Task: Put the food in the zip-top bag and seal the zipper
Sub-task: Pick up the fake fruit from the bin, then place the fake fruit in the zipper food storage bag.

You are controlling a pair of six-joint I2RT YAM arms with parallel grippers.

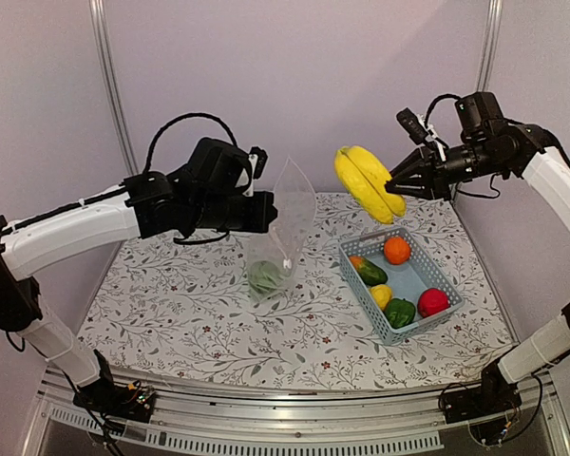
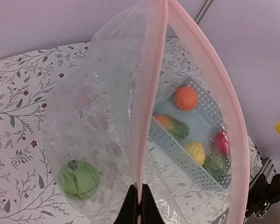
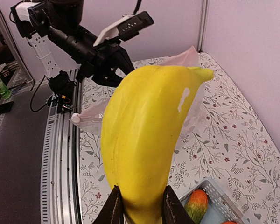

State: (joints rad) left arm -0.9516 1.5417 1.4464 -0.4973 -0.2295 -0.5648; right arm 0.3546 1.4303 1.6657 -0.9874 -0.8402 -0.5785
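Observation:
My left gripper (image 1: pixel 269 211) is shut on the mouth strip of the clear zip-top bag (image 1: pixel 283 237) and holds it upright with its bottom on the table. In the left wrist view the pale pink zipper (image 2: pixel 149 98) spreads open above my shut left gripper (image 2: pixel 139 198). The green cabbage (image 2: pixel 78 179) lies inside the bag (image 1: pixel 264 275). My right gripper (image 1: pixel 396 181) is shut on the yellow banana (image 1: pixel 368 182), high above the basket and right of the bag. In the right wrist view the banana (image 3: pixel 147 140) fills the middle above my right gripper (image 3: pixel 141 205).
The light-blue slotted basket (image 1: pixel 363 285) stands at the right on the flowered cloth. It holds the orange (image 1: pixel 396 250), the green-orange piece (image 1: pixel 366 270), the lemon (image 1: pixel 381 295), the green pepper (image 1: pixel 399 313) and the red apple (image 1: pixel 433 302). A metal rail runs along the table's near edge.

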